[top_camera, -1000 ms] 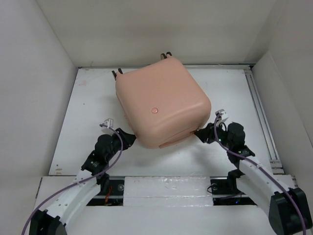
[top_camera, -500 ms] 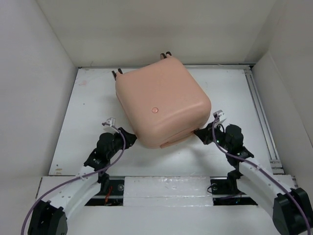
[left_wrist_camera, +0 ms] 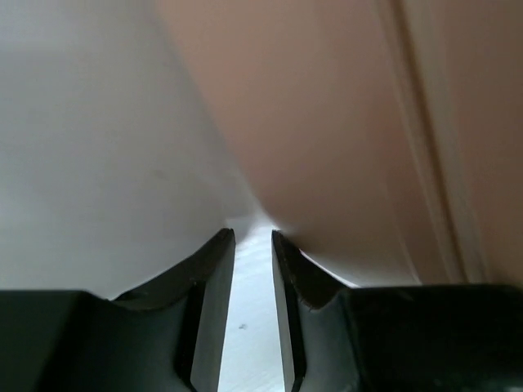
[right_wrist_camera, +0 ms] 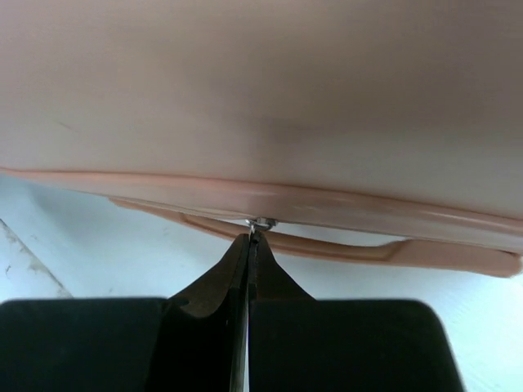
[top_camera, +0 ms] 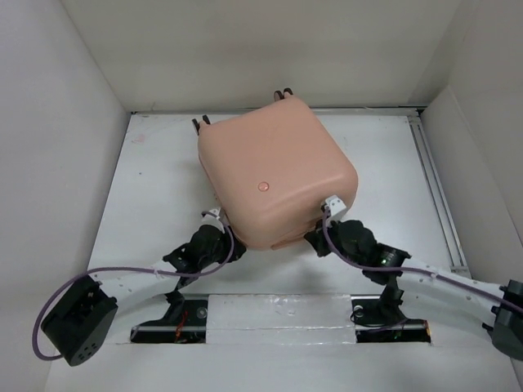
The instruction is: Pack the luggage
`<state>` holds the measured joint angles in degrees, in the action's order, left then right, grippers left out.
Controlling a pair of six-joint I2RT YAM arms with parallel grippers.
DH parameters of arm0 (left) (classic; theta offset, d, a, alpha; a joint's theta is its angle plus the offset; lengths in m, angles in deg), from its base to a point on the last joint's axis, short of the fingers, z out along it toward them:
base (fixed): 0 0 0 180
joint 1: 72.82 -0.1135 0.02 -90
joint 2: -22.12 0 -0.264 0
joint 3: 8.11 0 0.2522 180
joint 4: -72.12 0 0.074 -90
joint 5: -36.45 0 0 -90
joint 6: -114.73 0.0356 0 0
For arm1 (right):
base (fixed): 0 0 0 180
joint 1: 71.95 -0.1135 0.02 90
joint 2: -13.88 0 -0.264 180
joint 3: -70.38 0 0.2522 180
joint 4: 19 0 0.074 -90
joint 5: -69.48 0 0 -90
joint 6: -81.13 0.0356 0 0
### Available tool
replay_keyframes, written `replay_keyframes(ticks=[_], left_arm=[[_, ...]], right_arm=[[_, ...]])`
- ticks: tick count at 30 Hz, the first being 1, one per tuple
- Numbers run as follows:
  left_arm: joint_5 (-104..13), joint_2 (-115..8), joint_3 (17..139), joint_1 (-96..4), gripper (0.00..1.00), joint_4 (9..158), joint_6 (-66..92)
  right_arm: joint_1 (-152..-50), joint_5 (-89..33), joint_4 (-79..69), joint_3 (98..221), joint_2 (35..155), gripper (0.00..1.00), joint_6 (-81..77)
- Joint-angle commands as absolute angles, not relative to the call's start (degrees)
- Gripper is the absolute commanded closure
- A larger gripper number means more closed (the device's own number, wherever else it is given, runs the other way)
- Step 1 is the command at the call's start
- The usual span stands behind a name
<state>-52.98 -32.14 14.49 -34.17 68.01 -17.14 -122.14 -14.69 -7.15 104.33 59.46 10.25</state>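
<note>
The luggage (top_camera: 274, 175), a pale peach-pink hard-shell suitcase, lies closed on the white table (top_camera: 147, 196). Its caster wheels (top_camera: 201, 122) point to the back. My left gripper (top_camera: 231, 243) is low at its near left corner. In the left wrist view this gripper (left_wrist_camera: 253, 237) stands narrowly open with only bare table between the fingers, and the shell (left_wrist_camera: 327, 122) is just ahead on the right. My right gripper (top_camera: 315, 239) is at the near right edge. In the right wrist view it (right_wrist_camera: 249, 238) is shut on the metal zipper pull (right_wrist_camera: 261, 222), under the shell seam (right_wrist_camera: 261, 98) and above the handle (right_wrist_camera: 343, 245).
White walls enclose the table on the left, back and right. A metal rail (top_camera: 433, 180) runs along the table's right side. The arms' base bar (top_camera: 278, 314) lies at the near edge.
The left arm has dropped low and both arms have moved in under the near edge. The right gripper has closed on the zipper pull. The luggage has shifted slightly to the right.
</note>
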Motion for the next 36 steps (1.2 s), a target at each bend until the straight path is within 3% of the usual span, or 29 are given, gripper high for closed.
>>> replay_keyframes(ticks=[1, 9, 16, 20, 24, 25, 27, 32, 35, 36], left_arm=[[-52.41, -33.24, 22.0, -29.06, 0.76, 49.77, -20.88], [-53.46, -35.8, 24.98, -29.05, 0.76, 46.85, -21.24], [-53.11, -39.4, 26.75, -29.05, 0.77, 43.16, -20.03], [-53.47, -38.54, 27.45, -29.84, 0.77, 46.33, -19.31], [-58.72, -34.67, 29.37, -31.43, 0.59, 55.27, -16.93], [-60.48, -32.4, 29.38, -32.12, 0.32, 57.29, -16.93], [-62.61, -27.75, 29.91, -35.27, 0.12, 61.79, -19.81], [-66.2, -18.42, 28.42, -44.14, 0.01, 64.17, -24.74], [-65.61, -21.55, 33.58, -50.48, 0.01, 63.03, -26.16], [-63.42, -27.57, 36.04, -55.46, 0.01, 62.24, -26.69]], right_arm=[[-132.57, -18.95, -9.79, 109.01, 64.83, 1.0, 15.73], [-151.55, -9.89, -16.99, 121.48, 82.69, 1.0, 17.59], [-157.19, -1.73, -32.52, 126.24, 98.24, 1.0, 21.98], [-157.2, 1.44, -35.05, 125.1, 98.88, 1.0, 21.99], [-157.2, 3.91, -34.06, 120.89, 92.91, 1.0, 21.98], [-157.2, 3.92, -34.06, 119.84, 90.72, 1.0, 22.51], [-157.2, 4.53, -33.45, 117.73, 88.17, 1.0, 23.03], [-156.67, 2.6, -32.92, 117.19, 87.62, 1.0, 23.04], [-156.67, 1.02, -32.92, 117.19, 88.24, 1.0, 23.04], [-156.67, 0.41, -32.92, 117.19, 88.24, 1.0, 23.04]])
